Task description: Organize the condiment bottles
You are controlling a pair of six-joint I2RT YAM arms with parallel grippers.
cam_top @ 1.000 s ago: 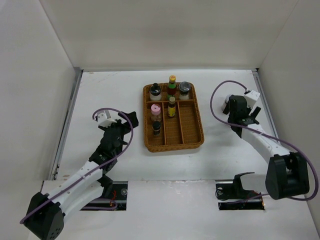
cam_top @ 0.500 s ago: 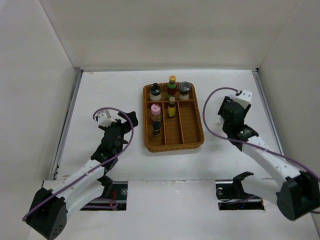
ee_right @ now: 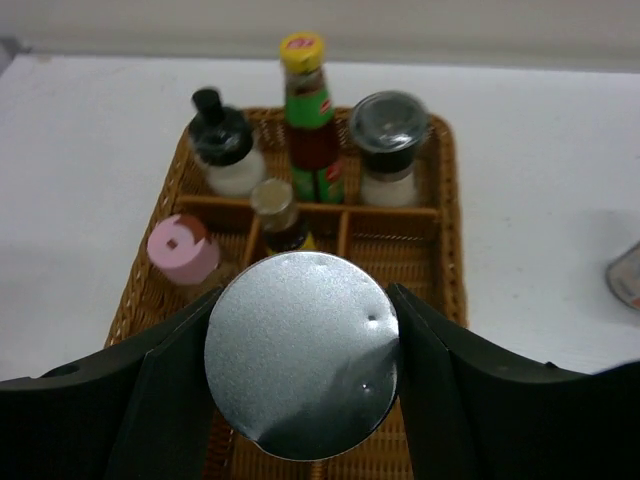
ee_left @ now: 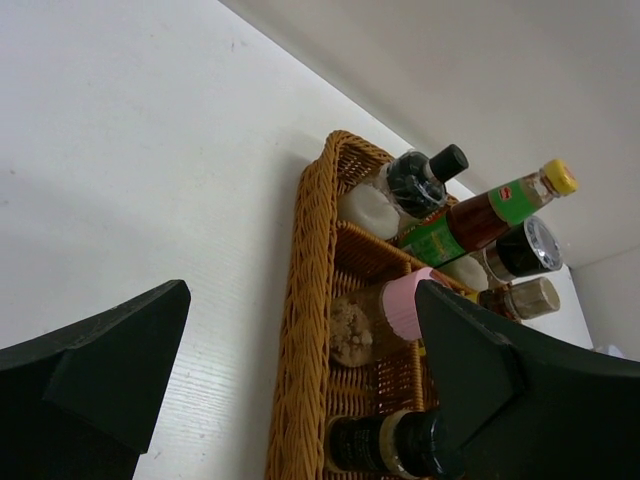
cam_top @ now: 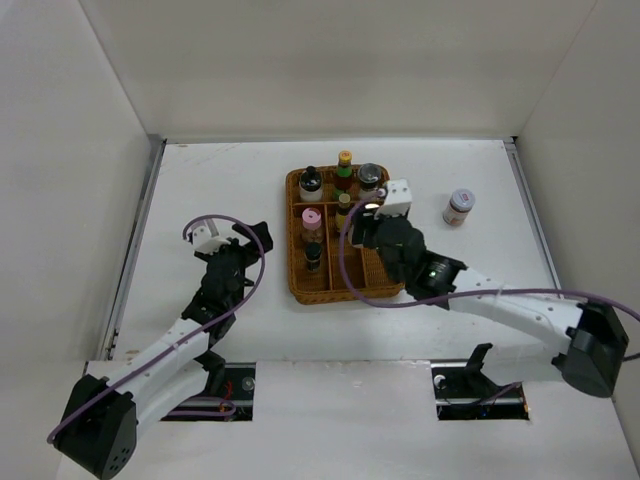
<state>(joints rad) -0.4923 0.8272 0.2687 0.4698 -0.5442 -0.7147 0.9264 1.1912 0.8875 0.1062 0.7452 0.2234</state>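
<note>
**Right arm swings over tray, silver-capped jar in its grip**

Swung in from the counter's right side over the past second, the right tool now hangs over the wicker tray, clamped on one silver-capped jar. Six bottles stand in the tray. Three line the back row: a black-capped bottle, a tall yellow-capped bottle and a dark-lidded jar. The left lane holds a pink-capped jar and a dark bottle, and the middle lane holds one small brass-capped bottle. One lone jar stands on the counter, well right of the tray. The left tool hovers left of the tray, fingers wide apart, empty.
</note>
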